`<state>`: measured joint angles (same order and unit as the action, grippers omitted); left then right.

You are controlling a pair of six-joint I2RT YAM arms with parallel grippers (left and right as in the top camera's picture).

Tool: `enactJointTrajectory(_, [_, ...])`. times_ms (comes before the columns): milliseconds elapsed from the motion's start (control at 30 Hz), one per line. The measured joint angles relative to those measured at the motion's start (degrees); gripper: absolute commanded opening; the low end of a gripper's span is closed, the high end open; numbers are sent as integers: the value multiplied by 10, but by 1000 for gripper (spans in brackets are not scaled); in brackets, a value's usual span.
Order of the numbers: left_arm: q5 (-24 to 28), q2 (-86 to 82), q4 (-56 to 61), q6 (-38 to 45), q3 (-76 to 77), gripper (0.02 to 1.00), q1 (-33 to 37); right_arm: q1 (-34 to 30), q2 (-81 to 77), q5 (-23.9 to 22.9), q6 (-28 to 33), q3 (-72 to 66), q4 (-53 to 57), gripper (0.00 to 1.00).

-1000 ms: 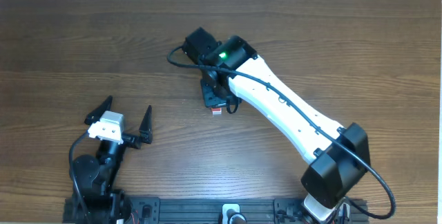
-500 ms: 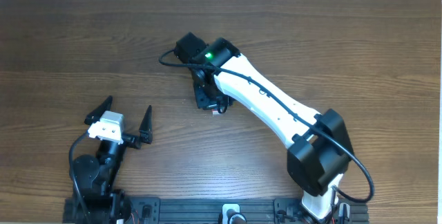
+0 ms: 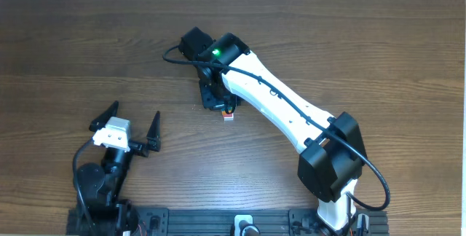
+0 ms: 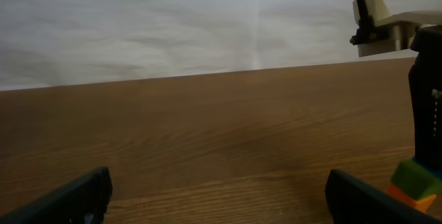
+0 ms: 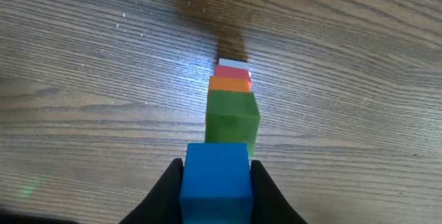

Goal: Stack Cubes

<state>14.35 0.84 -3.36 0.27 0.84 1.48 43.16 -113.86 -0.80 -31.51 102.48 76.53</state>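
Gripping a blue cube (image 5: 215,172) squarely between the fingers of the right gripper (image 5: 216,191), close to the middle of the table (image 3: 378,39), a little toward eleven o'clock. Just beyond the held piece, a stack (image 3: 228,116): green cube (image 5: 233,117) on top, then orange cube (image 5: 230,84), red cube (image 5: 233,72) and a pale cube (image 5: 233,63) at the foot. Hard to tell if already touching the green. Seems to sit slightly off to one side of the green face.

Judged from this, about to set blue on green, probably the last layer. Square up the edges over the green face first. Then lower straight down and slowly, with no sideways push, given a tall and likely tippy column. Release only once seated flat, opening just enough to clear the sides. Then lift straight up without brushing anything.

Farther out, at eight o'clock from the stack, left gripper (image 3: 125,123) spread wide and holding nothing, well apart from the column. Best left there, out of the way.
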Motion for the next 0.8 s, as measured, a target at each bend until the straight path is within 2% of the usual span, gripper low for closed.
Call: enactJointTrajectory(800, [0, 0, 0, 0, 0, 1000, 0, -9, -10, -8, 0, 1, -7, 9])
